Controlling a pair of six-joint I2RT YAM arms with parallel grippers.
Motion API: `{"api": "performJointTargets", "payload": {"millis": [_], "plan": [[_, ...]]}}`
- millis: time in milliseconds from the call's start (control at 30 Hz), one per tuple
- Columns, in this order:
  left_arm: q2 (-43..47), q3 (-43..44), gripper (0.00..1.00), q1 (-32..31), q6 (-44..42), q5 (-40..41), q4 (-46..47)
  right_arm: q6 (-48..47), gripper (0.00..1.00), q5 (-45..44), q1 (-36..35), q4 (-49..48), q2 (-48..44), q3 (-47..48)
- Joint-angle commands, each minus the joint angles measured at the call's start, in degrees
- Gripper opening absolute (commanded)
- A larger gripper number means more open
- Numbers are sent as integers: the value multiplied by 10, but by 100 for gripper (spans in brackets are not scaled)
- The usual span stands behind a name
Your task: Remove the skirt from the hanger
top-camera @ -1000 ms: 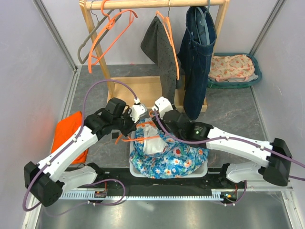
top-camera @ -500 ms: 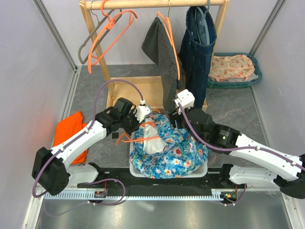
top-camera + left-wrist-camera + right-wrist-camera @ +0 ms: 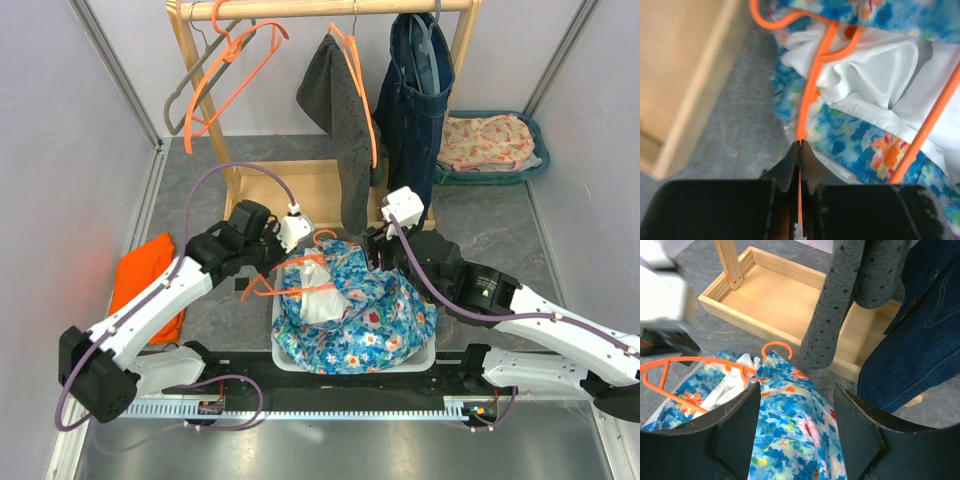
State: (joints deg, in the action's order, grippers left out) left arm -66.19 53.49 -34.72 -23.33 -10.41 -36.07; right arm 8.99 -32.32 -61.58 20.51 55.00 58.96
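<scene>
Nearest the arm bases, the blue floral skirt (image 3: 365, 325) lies heaped in a white bin (image 3: 282, 357), its white lining (image 3: 875, 75) turned up. The orange hanger (image 3: 811, 90) rests across that lining, its hook poking out at the skirt's far edge. The left gripper (image 3: 800, 150) has its fingers pinched tight on a thin bar of the hanger. The right gripper (image 3: 797, 390) hovers over the skirt's far side with its fingers spread wide, holding nothing. An orange cloth (image 3: 140, 275) lies to the left. Beyond stands the wooden rack base (image 3: 290, 185), with a grey dotted garment (image 3: 335, 100) and a denim garment (image 3: 410, 110) hanging above it.
</scene>
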Motion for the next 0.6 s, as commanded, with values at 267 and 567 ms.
{"api": "performJointTargets", "payload": {"millis": [267, 567], "plan": [[91, 110, 17, 2, -66, -1, -129, 14, 67, -20, 3, 4, -12, 31], [26, 48, 47, 3, -61, -9, -72, 16, 69, -18, 3, 5, -20, 27]]}}
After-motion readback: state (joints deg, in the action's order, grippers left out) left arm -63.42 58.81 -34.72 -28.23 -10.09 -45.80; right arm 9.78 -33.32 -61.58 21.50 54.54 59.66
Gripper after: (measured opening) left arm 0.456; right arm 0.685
